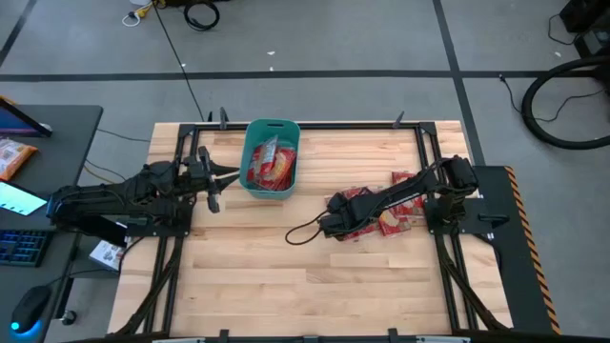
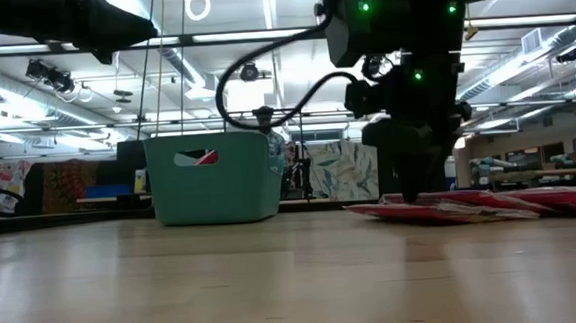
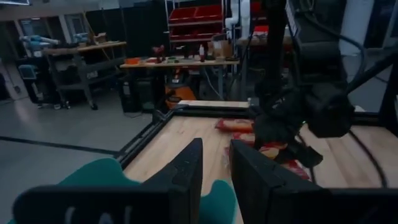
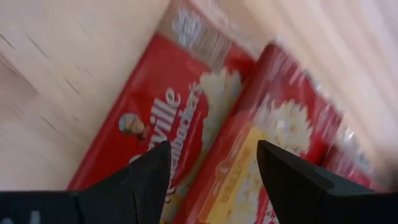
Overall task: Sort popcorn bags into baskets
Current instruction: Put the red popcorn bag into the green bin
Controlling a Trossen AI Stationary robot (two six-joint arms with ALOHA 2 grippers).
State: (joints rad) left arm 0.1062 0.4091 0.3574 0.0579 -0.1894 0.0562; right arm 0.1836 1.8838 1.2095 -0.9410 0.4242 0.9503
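Observation:
Several red popcorn bags (image 1: 389, 204) lie flat in a loose, overlapping pile on the right half of the table; in the low view the pile (image 2: 476, 206) is low. My right gripper (image 1: 332, 211) is at the pile's left end, pointing down, open. In its wrist view (image 4: 211, 155) the fingers straddle the seam between two bags (image 4: 180, 106) (image 4: 277, 140). The teal basket (image 1: 272, 125) stands at the far middle with red bags (image 1: 272, 164) inside. My left gripper (image 1: 221, 176) hovers left of the basket, open and empty, with the basket rim (image 3: 93, 174) just below it. My right gripper comes at the pile's left end (image 2: 411, 202) from above with its fingers apart. One finger (image 4: 149, 171) stands over one bag and the other (image 4: 280, 168) over its neighbour. I cannot tell whether they touch the bags.
A black cable loop (image 1: 303, 232) sticks out from my right arm above the wood, left of the gripper. The near half of the table (image 1: 315, 286) is bare wood. Black frame rails (image 1: 427, 152) run along the table's sides. A desk with an orange-and-white packet (image 1: 14, 157) stands off the left edge.

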